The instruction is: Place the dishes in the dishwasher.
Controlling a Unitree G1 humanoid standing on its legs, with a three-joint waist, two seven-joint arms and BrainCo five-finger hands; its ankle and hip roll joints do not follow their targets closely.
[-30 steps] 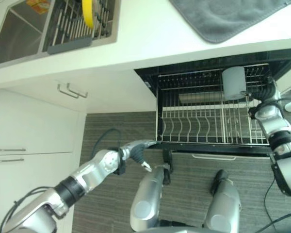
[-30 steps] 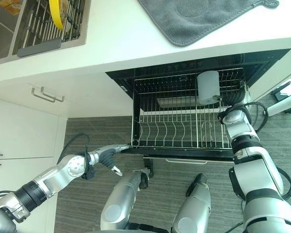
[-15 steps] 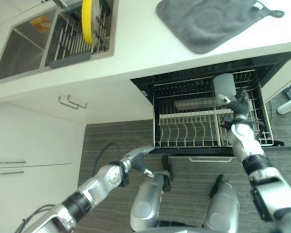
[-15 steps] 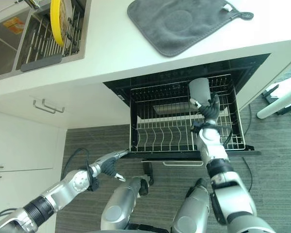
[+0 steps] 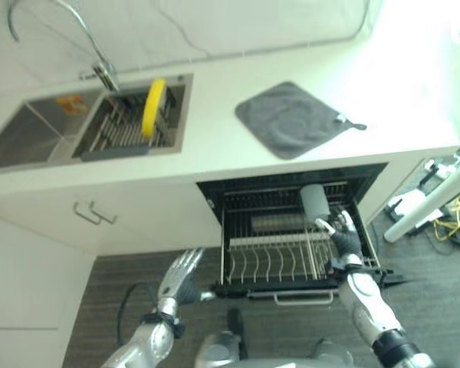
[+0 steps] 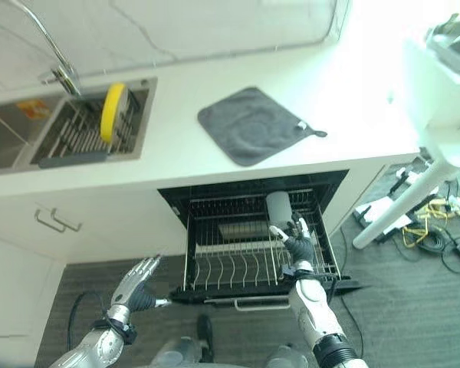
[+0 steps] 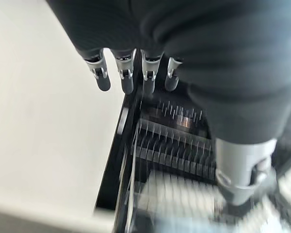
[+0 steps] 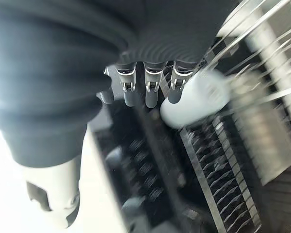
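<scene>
A yellow plate (image 5: 153,105) stands on edge in the sink's drying rack (image 5: 119,126). Below the counter the dishwasher's wire rack (image 5: 254,261) is pulled out. A grey cup (image 5: 314,202) stands upside down at its back right. My right hand (image 5: 345,239) is open over the rack's right side, just in front of the cup; its straight fingers (image 8: 148,90) show in the right wrist view with the pale cup (image 8: 199,97) past them. My left hand (image 5: 180,274) is open with spread fingers (image 7: 126,73) by the rack's front left corner, holding nothing.
A grey cloth mat (image 5: 291,119) lies on the white counter (image 5: 215,146). The sink basin (image 5: 31,138) and faucet (image 5: 100,69) are at the far left. White cabinets with handles stand left of the dishwasher. A white stand leg (image 5: 429,203) and loose cables lie on the floor at right.
The camera has tilted up and back, bringing the whole counter into view. My right hand has stayed close to the cup. My left hand has turned its fingers upward.
</scene>
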